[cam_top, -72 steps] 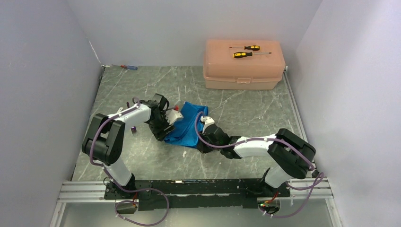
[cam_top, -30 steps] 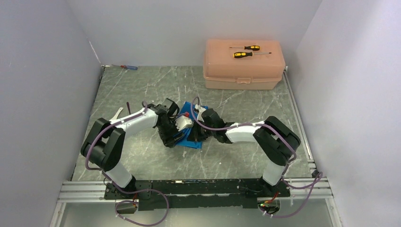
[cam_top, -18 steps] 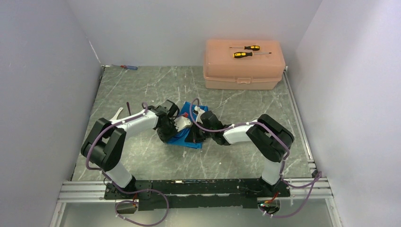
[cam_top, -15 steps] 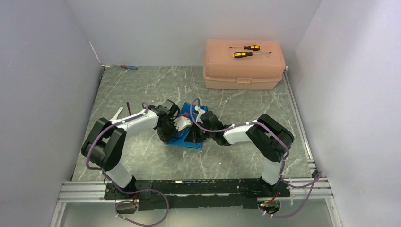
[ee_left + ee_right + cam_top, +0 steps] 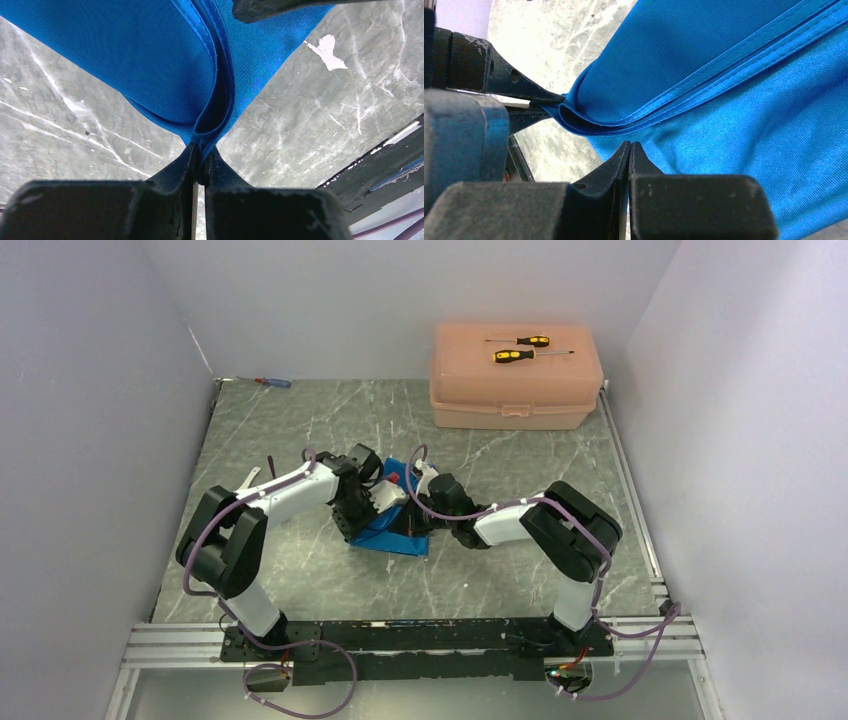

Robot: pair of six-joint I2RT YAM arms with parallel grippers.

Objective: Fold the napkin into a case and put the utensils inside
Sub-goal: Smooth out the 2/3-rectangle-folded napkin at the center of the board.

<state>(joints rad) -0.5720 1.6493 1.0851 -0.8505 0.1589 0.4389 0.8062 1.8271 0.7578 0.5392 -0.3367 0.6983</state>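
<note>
The bright blue napkin [image 5: 396, 533] lies folded and bunched mid-table between both arms. My left gripper [image 5: 202, 150] is shut on its folded edge, several layers of cloth [image 5: 150, 60] running into the jaws. My right gripper [image 5: 629, 146] is shut, its tips against the blue cloth [image 5: 749, 100] with no fold showing between them. The left fingers [image 5: 524, 95] pinch the fold just beside it. From above, the left gripper [image 5: 372, 508] and the right gripper [image 5: 418, 512] almost meet over the napkin. The dark fork [image 5: 270, 462] and white spoon [image 5: 249, 479] lie to the left.
A peach plastic box [image 5: 517, 390] stands at the back right with two yellow-and-black screwdrivers [image 5: 520, 355] on its lid. A small blue-and-red screwdriver [image 5: 272, 383] lies in the back left corner. Grey walls close in three sides; a metal rail [image 5: 400, 638] runs along the front.
The right arm swung left and carried the napkin's side over into a narrower fold. The left gripper closed on the folded edge within the last second and shifted slightly.
</note>
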